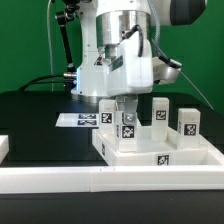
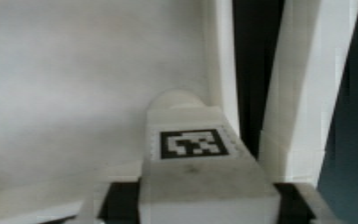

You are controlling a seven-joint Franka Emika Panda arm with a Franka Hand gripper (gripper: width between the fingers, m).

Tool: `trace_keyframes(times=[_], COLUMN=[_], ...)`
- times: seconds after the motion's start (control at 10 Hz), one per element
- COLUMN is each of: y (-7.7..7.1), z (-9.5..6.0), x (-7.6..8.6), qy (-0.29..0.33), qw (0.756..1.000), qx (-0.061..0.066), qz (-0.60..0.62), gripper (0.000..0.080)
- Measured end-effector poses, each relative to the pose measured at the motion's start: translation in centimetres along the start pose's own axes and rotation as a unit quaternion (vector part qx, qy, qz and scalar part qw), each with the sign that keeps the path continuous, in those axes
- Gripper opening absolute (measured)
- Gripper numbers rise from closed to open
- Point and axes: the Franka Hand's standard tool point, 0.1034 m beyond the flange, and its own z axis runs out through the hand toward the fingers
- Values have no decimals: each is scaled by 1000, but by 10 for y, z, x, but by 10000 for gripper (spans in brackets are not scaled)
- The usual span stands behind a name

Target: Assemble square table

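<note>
So the exterior view gives the whole layout: the gripper point(image 1: 127, 103) is down over the square slab point(image 1: 160, 152), which sits on the black table point(image 1: 30, 115) just short of the long white border rail point(image 1: 100, 180) across the front. Three legs stand upright on or near the slab: one at the exterior view's left point(image 1: 107, 115), one behind the middle point(image 1: 159, 113), one at the right point(image 1: 188, 122). A fourth leg point(image 1: 128, 127) stands directly under the gripper, tag facing the camera.

The wrist view shows what the outside camera can't: that leg point(image 2: 190, 150) sits right between the two fingers point(image 2: 119, 200), tag up close, with the slab's white surface point(image 2: 69, 80) underneath and its raised rim point(image 2: 309, 90) running alongside, a dark strip next to it. The jaws look pinched on the leg's sides, partly closed rather than spread wide.

The marker board point(image 1: 85, 120) lies flat on the table behind the slab, at the exterior view's left. Green wall at the back, some black cables hanging by the arm.
</note>
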Motion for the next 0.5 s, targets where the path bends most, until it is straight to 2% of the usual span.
trace_keyframes(times=[0.3,0.4,0.5], y=[0,0,0], z=[0,0,0], x=[-1,-1,-3], qy=[-4,-4,-5], qw=[998,999,999], qx=[3,2,1], qz=[63,50,32], gripper=[296,338,338])
